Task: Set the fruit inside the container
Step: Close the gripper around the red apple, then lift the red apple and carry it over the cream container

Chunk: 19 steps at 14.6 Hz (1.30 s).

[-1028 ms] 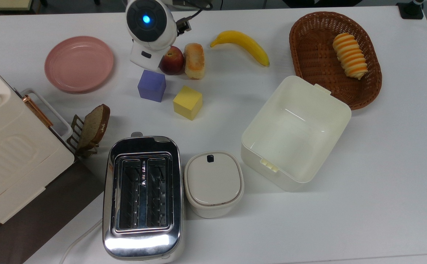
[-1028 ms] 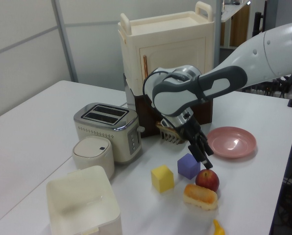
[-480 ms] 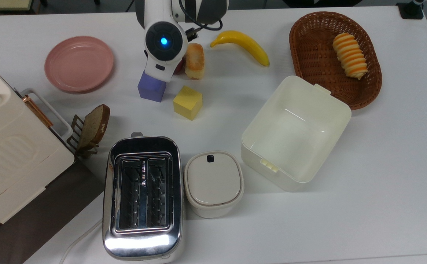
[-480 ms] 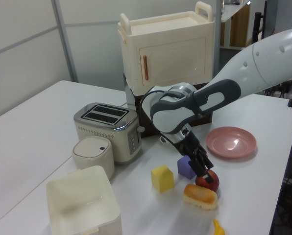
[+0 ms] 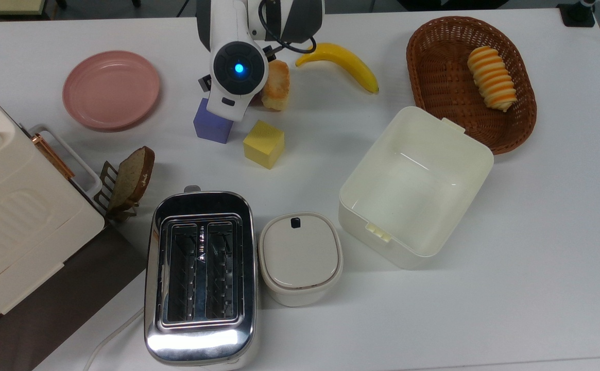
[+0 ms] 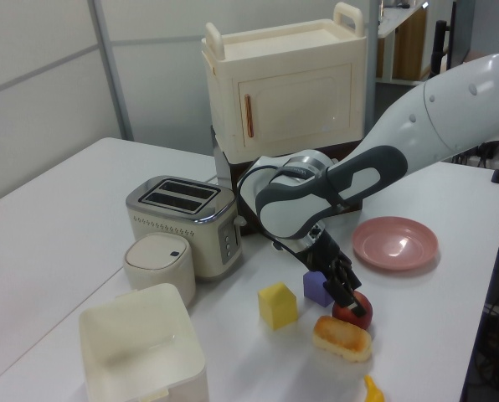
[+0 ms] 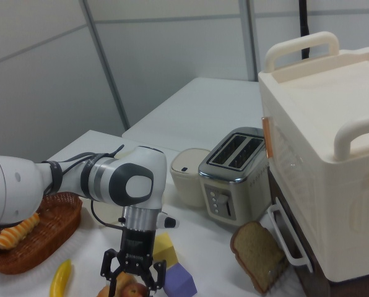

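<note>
The fruit, a red apple (image 6: pixel 357 312), sits on the white table beside a golden bread roll (image 6: pixel 342 337). My gripper (image 6: pixel 348 298) has come down over it, open, with its fingers (image 7: pixel 108 270) spread on either side of the apple (image 7: pixel 135 290). In the top view the wrist (image 5: pixel 239 69) covers the apple, with the bread roll (image 5: pixel 277 85) just to the top view's right of it. The container (image 5: pixel 477 154), a cream-white squarish box, stands open and empty on the top view's right side and shows again (image 6: pixel 182 368) at the left view's lower left.
A purple cube (image 5: pixel 210 127) and a yellow cube (image 5: pixel 263 144) lie close to the gripper. A banana (image 5: pixel 340 61), wicker basket (image 5: pixel 433 77), pink plate (image 5: pixel 110 88), toaster (image 5: pixel 200 275), lidded cream pot (image 5: pixel 300 257), bread slice (image 5: pixel 133 178) and cabinet (image 5: pixel 16 232) ring the table.
The arm shifted toward the top view's bottom until it covered the apple, and the gripper lowered so its fingers now straddle the fruit. Nothing else moved.
</note>
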Each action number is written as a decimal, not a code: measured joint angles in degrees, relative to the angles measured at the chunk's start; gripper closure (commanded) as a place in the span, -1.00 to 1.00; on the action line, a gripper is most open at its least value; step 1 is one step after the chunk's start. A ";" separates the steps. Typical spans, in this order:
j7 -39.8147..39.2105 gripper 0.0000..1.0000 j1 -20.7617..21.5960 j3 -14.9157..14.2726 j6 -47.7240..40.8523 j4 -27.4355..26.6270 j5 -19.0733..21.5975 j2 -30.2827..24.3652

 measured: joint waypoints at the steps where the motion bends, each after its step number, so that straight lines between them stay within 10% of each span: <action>1: -0.01 -1.00 0.02 0.00 0.21 -0.02 -0.33 0.25; 4: -0.12 -0.87 0.47 0.01 0.29 -0.04 -1.37 0.54; 7: 0.01 0.06 1.93 0.02 0.73 -0.39 -1.72 1.03; 10: 1.48 0.50 2.22 0.02 2.19 -0.54 -1.75 1.02; 15: 1.07 0.53 2.15 -0.02 0.44 1.09 -1.76 -0.47; 19: -0.12 0.53 2.13 -0.12 -9.98 13.39 3.33 -3.85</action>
